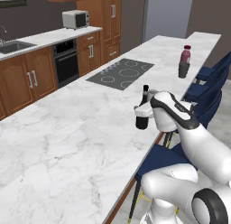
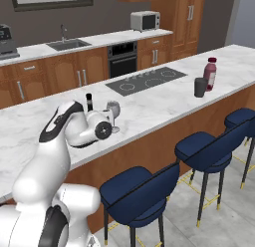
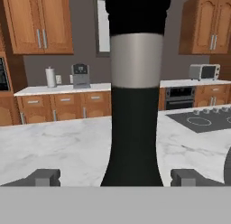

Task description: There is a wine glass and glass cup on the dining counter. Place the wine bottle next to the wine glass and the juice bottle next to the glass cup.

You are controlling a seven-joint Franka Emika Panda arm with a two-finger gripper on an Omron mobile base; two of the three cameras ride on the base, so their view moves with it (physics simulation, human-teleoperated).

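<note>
1. Hand (image 3: 115,177) wide open; fingers (image 3: 43,177) apart either side of wine bottle (image 3: 134,105), not gripping.
2. Wine bottle upright on table (image 1: 67,123), just beside wine glass (image 2: 113,110).
3. Juice bottle (image 2: 210,73) by glass cup (image 2: 200,86), far end.

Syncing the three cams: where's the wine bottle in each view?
Left base view: wine bottle just right of centre, its neck rising behind the white wrist.
Right base view: left of centre, neck poking up above the wrist, wine glass just to its right.
Hand view: centre, close up, body and pale label band between the spread fingertips.
Shared landmark: grey cooktop.
</note>
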